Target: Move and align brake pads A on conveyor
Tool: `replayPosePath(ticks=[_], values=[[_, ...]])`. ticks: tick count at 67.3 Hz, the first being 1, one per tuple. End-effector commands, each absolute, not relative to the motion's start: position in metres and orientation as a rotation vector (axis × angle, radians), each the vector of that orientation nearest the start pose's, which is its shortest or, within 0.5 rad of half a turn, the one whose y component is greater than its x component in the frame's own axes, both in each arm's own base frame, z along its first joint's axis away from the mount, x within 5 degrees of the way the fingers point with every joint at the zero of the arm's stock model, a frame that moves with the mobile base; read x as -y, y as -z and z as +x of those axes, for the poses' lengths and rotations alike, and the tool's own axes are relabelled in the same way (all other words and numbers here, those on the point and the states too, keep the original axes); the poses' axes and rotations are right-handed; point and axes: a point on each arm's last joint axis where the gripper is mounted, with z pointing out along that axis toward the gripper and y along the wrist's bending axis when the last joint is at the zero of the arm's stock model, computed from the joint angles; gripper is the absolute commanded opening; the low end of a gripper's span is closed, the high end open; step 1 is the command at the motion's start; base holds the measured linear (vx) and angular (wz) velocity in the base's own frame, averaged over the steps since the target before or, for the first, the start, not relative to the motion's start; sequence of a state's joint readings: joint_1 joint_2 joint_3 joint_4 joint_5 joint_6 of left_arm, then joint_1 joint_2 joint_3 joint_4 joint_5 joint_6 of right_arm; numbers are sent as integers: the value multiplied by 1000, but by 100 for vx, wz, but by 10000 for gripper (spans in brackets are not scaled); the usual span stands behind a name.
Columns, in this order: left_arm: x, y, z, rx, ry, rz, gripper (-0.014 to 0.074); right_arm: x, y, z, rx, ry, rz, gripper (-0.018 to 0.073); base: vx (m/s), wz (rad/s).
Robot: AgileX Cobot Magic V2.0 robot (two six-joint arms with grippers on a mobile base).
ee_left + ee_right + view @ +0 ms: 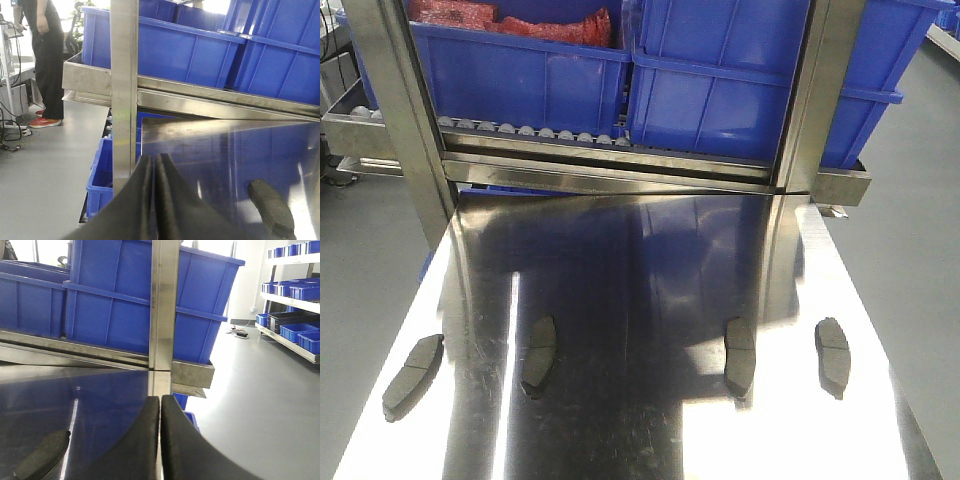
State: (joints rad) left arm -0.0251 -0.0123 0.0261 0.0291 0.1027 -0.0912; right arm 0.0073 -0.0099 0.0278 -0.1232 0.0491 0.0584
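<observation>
Four brake pads (413, 362) (538, 355) (740, 355) (833, 353) lie spaced in a row across the near end of a steel table (640, 250); left gripper (154, 160) and right gripper (160, 401) hang closed, holding nothing; blue bins (720, 80) stand beyond.

Four brake pads A (413, 363) (538, 355) (739, 356) (833, 355) counted, all on one steel table (640, 290). Two steel uprights (395, 110) (810, 100) behind. Blue bins (520, 75): at least two in the front row.

Grey floor (260, 390); blue bins (720, 70) on steel rack (620, 165); shelving (295, 346) by white wall (250, 280); bright windows (45, 250)
</observation>
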Motion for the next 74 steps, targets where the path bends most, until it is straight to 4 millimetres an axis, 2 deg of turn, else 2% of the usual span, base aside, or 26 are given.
replayPosePath(ticks=[1, 74], values=[[2, -197, 56, -1527, 77, -32, -6, 0, -204, 56, -1470, 58, -60, -11, 0, 0], [2, -198, 56, -1516, 78, -31, -6, 0, -204, 56, -1471, 58, -60, -11, 0, 0]])
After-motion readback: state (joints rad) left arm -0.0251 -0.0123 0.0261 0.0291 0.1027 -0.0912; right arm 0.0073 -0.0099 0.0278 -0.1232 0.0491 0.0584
